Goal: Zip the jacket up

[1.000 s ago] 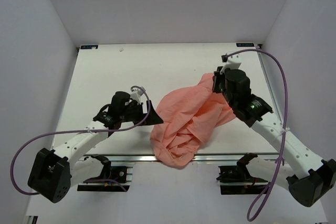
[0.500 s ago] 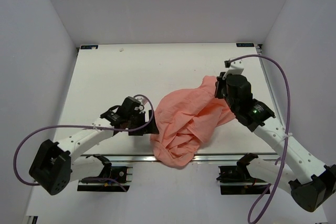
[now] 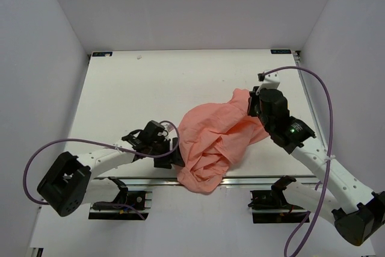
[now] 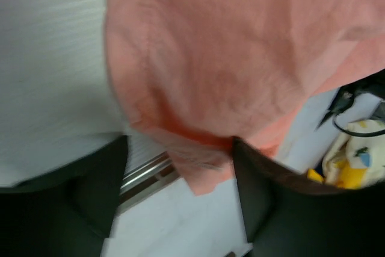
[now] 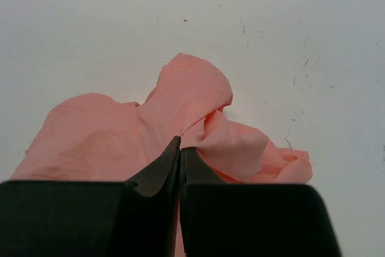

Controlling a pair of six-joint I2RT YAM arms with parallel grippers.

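The salmon-pink jacket [image 3: 216, 142] lies bunched at the front right of the white table [image 3: 138, 88], and its lower part hangs over the front edge. No zipper shows in any view. My left gripper [image 3: 177, 156] is open at the jacket's lower-left edge. In the left wrist view its gripper [image 4: 180, 173] has its jaws wide, with the hem of the jacket [image 4: 228, 58] between them. My right gripper [image 3: 251, 102] is shut on a fold at the jacket's far right top. In the right wrist view the gripper [image 5: 180, 144] pinches the jacket [image 5: 192, 97].
A metal rail [image 3: 258, 179] runs along the table's front edge. Grey walls enclose the table on three sides. Purple cables loop from both arms. A yellow and white object [image 4: 355, 157] shows below the table edge in the left wrist view.
My left arm has swung toward the front edge, reaching the jacket's lower-left hem. My right gripper has shifted slightly nearer, still holding the fabric.
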